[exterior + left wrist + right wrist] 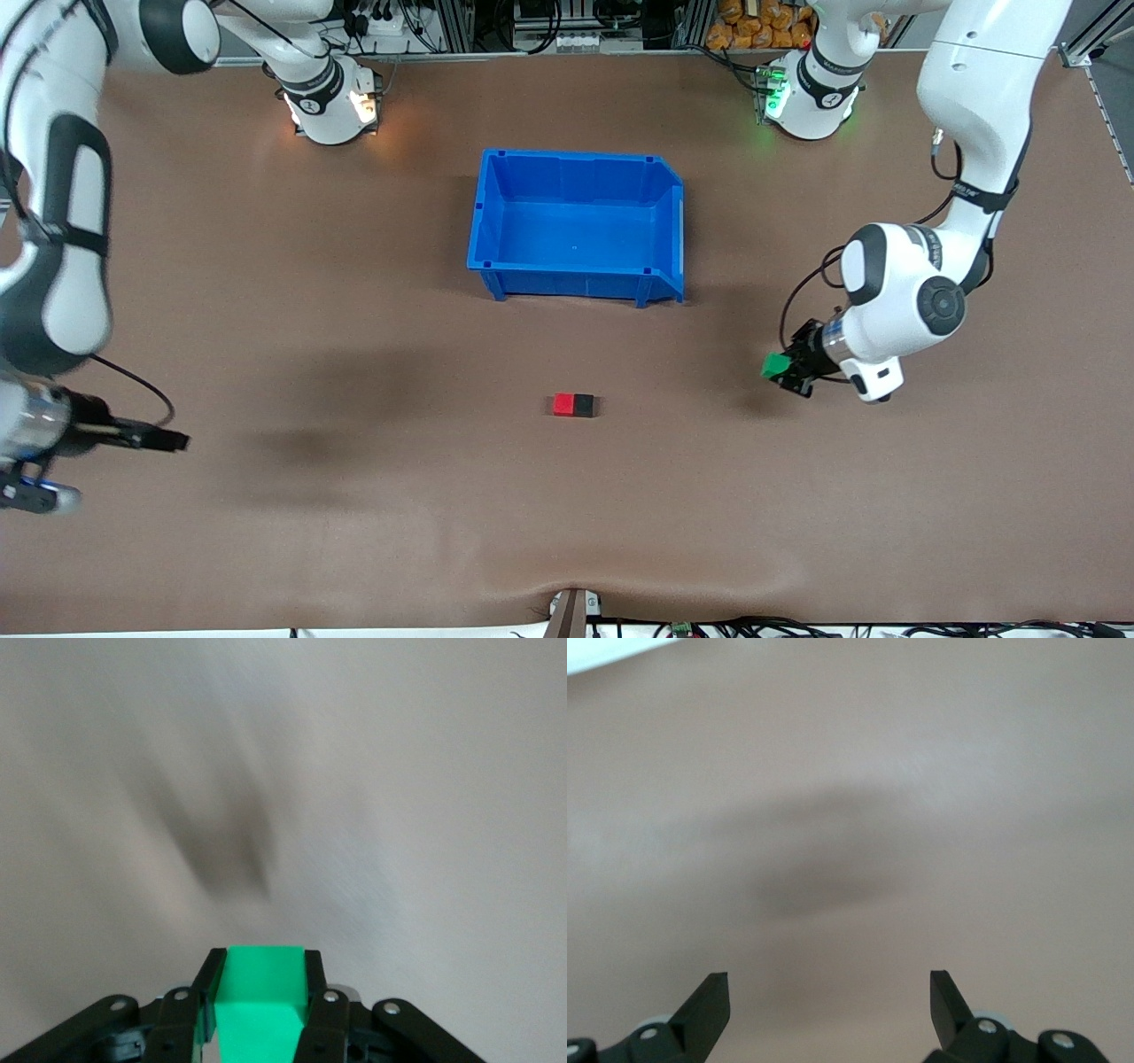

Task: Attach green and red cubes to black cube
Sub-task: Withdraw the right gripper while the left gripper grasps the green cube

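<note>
Red cube point(563, 405) and black cube point(584, 406) sitting flush together on the bench point(354, 532), side faces touching, red toward the right arm's end and black toward the left arm's end, both nearer the front camera than the blue bin point(496, 221). Half done, by the look of it: red apparently joined to black, green not yet. Green cube point(776, 364) point(260, 997) off the bench, pinched between the jaws of the left gripper point(784, 368) point(260, 992), carried over bare bench at the left arm's end, well apart from the red-black pair. Clear in the left wrist view: both black fingers point(209, 988) pressed against opposite faces of the green cube, only bench surface ahead, no sight of the pair. Free side face of the black cube turned toward the left arm's end, so probably the face meant for green. Remaining, as a judgement: bringing green across, lining it up level with that open black face, and pressing it on without knocking the pair askew. Right gripper point(168, 439) point(829, 1003) over bare bench at the right arm's end, jaws spread wide and holding nothing, arm moving clear of the work. Bin empty, as far as can be seen.
</note>
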